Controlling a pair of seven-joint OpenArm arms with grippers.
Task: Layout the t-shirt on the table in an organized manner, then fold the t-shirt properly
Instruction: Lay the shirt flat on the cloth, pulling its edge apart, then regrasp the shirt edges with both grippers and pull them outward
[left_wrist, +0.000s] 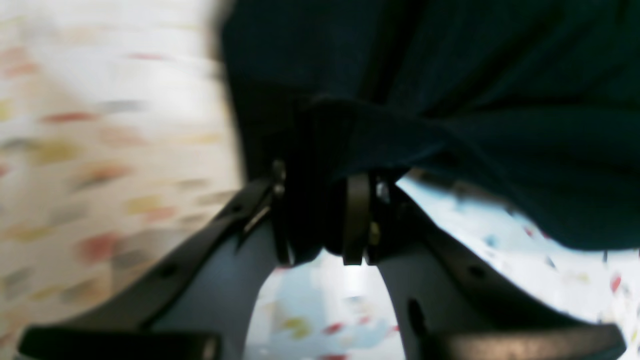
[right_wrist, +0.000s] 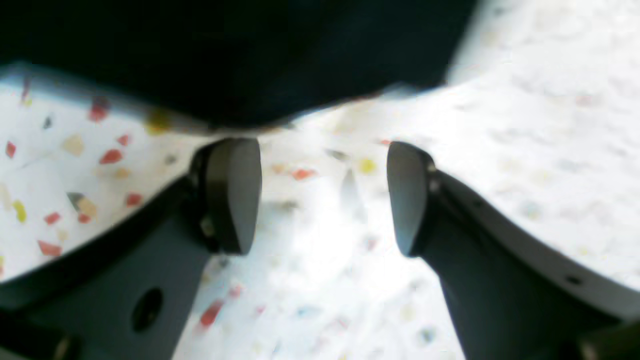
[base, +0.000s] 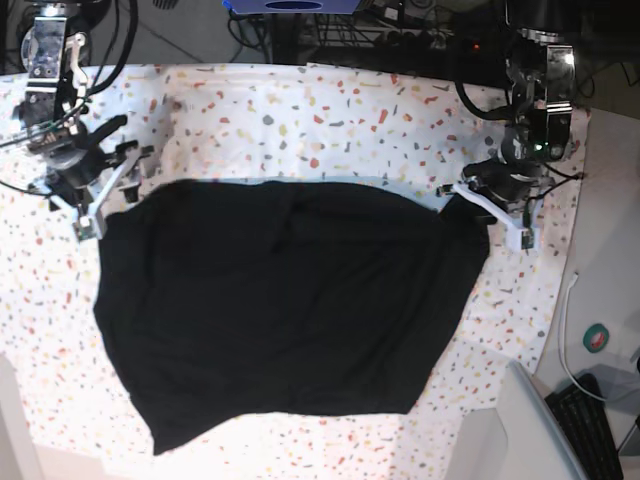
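The black t-shirt lies spread, with wrinkles, on the white flecked table. No print or label shows. My left gripper, on the right of the base view, is at the shirt's far right corner. In the left wrist view the left gripper is part open around a bunched fold of the t-shirt. My right gripper is at the shirt's far left corner. In the right wrist view the right gripper is open and empty over the table, just short of the t-shirt's edge.
The table's right edge runs close to the left arm. Beyond it lie a white cable, a round green and red object and a keyboard. Cables and gear line the back.
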